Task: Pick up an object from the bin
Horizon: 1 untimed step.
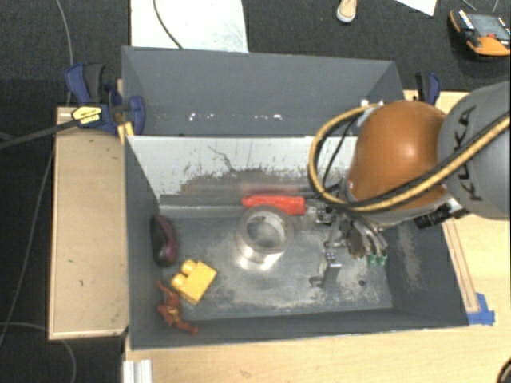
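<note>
My gripper [326, 271] hangs low over the bare floor in the right half of the bin, under the orange dome. Nothing shows in its grasp. The nearest thing is a shiny metal cup [262, 242], lying to the gripper's left near the bin's middle. Just beyond the cup, a red stick-shaped piece [274, 203] lies along the foot of the back wall.
At the left end of the bin lie a dark purple oval lump [164, 239], a yellow toy brick [194, 280] and a small reddish-brown figure [173, 311] in the front left corner. The arm and its cables cover the bin's right side.
</note>
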Each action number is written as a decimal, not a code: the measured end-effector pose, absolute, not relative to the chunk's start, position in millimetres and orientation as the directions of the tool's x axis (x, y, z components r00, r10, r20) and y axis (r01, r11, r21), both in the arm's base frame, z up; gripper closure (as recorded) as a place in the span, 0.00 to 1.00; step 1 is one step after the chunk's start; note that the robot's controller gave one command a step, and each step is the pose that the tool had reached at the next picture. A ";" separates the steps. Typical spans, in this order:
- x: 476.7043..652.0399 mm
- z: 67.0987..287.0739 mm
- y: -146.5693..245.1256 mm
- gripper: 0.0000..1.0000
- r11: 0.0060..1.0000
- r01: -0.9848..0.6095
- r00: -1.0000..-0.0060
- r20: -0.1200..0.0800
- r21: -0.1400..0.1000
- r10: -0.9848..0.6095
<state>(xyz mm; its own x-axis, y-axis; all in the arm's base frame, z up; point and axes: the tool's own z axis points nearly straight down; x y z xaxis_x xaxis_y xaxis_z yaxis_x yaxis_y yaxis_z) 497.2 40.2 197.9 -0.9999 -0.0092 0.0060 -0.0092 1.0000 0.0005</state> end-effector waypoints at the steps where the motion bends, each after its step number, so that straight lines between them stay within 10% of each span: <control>1: 499.0 201.9 40.0 0.00 1.000 -0.007 -1.000 -0.002 0.001 -0.007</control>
